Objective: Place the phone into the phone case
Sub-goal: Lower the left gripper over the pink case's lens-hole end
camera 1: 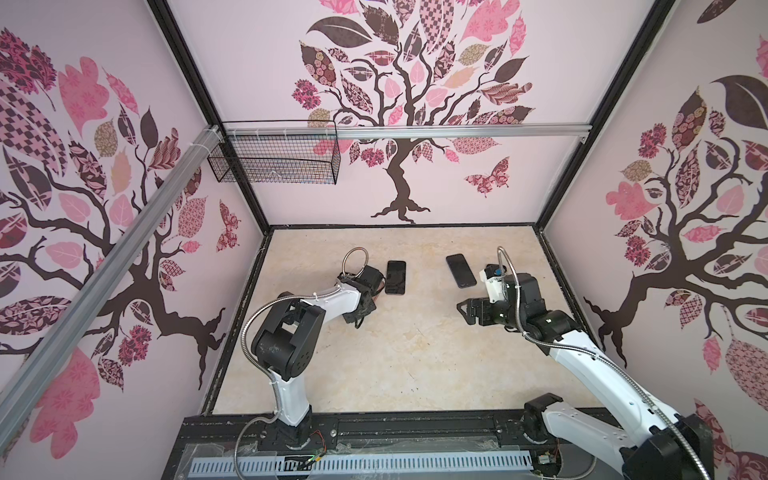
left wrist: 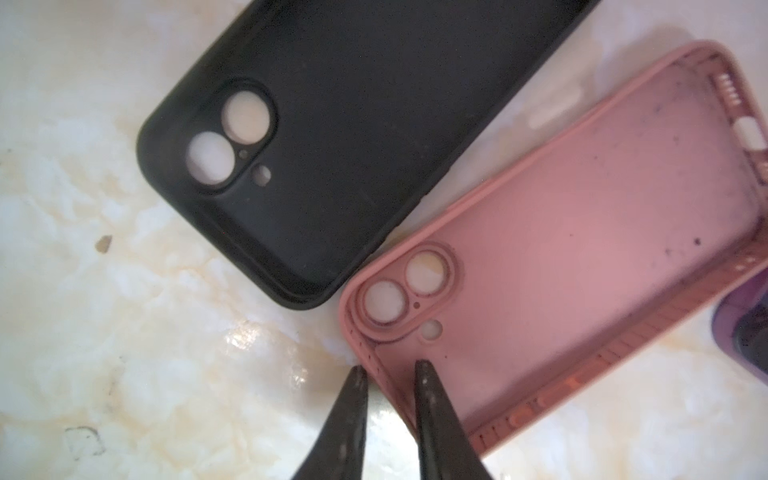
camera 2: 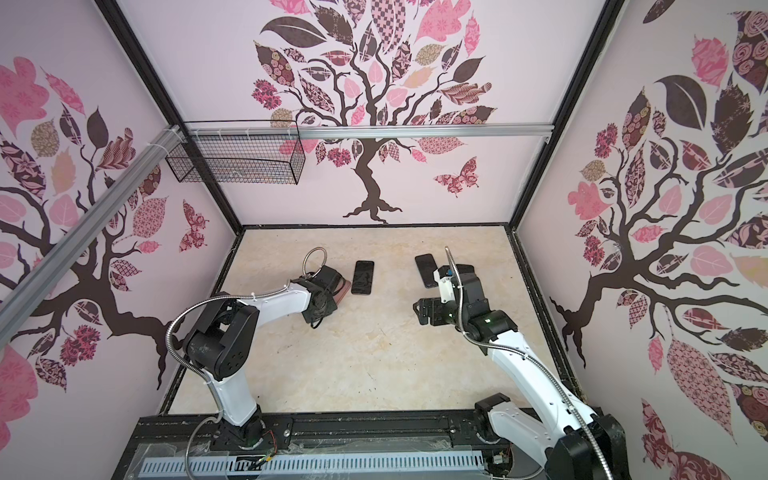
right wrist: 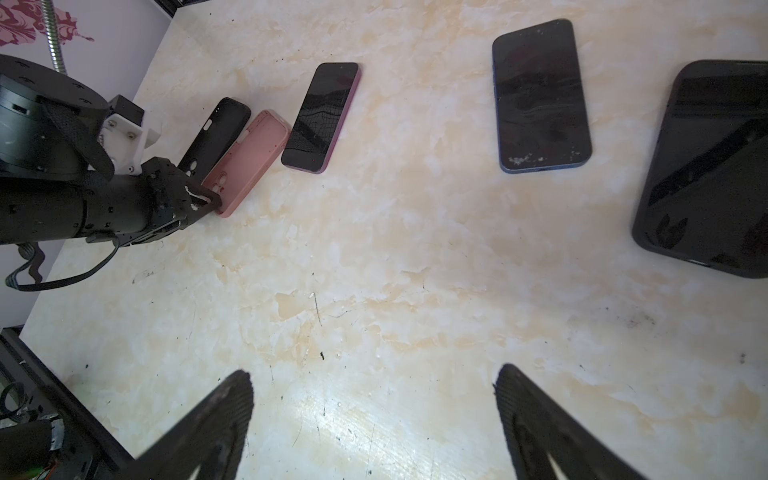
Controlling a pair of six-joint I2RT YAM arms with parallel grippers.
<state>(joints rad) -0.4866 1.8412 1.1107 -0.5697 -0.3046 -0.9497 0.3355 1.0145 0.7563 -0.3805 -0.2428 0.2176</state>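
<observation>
Straddling the rim of the pink case [left wrist: 561, 249], left gripper [left wrist: 390, 368] at the lens-cutout corner.
Its fingers flank the wall closely; clamped or not, I cannot tell. The right gripper [right wrist: 374, 372] gapes over the table [right wrist: 374, 249]. The purple phone [camera 1: 395, 277] lies left of centre in both top views, beside the case; only wrist views show the black case [left wrist: 353, 124].

Both top views look down from high above the near edge onto the whole table [camera 1: 374, 365], the left wrist view hangs close over the pink case [left wrist: 582, 249] and black case [left wrist: 374, 104], and the right wrist view looks low across the table toward the left, sharing those cases.
</observation>
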